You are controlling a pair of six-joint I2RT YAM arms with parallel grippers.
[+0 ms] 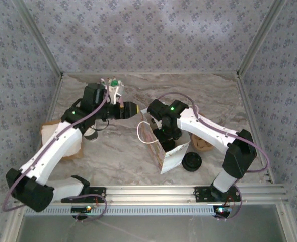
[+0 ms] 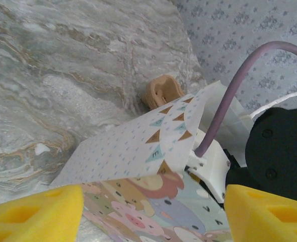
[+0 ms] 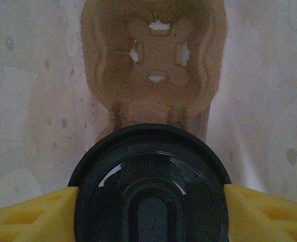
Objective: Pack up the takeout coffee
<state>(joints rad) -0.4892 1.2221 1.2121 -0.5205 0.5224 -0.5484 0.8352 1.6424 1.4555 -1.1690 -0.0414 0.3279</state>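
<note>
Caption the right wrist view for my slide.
Yellow jaws hold the black-lidded takeout coffee, a pulp carrier beyond it, inside the paper bag.

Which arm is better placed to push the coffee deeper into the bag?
Right. The right gripper holds the takeout coffee by the lid, apparently inside the paper bag. The left gripper is open and empty, outside the bag.
</note>
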